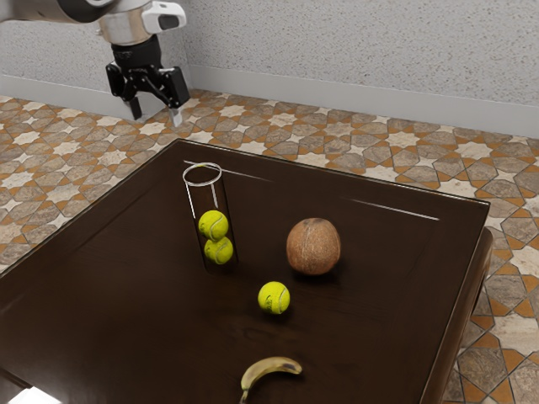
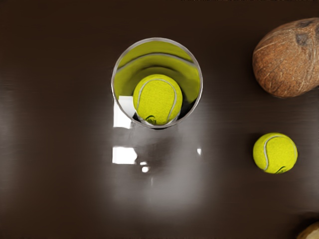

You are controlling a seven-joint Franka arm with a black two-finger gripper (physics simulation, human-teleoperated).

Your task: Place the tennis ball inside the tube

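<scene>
The gripper hangs in the air, higher than the tube and toward the exterior view's left of it, its two fingers spread apart and pointing down, with nothing between them. The wrist view looks down through the tube's round mouth.

The loose tennis ball lies on the dark table, outside the tube, toward the exterior view's right of it and closer to that view's camera. Measured from the gripper, the ball is well below and well apart, farther off toward the exterior view's right than the tube is; neither finger touches it.

The tube is clear and stands upright on the table. In it are two more tennis balls, an upper one resting on a lower one, with clear room between the upper ball and the rim.

The coconut, brown and round, sits to the exterior view's right of the tube, apart from it. The wrist view shows the coconut and the loose ball on the same side of the tube, near each other with a gap between. The banana lies farther from the tube than the loose ball does, nearer the exterior view's camera.
</scene>
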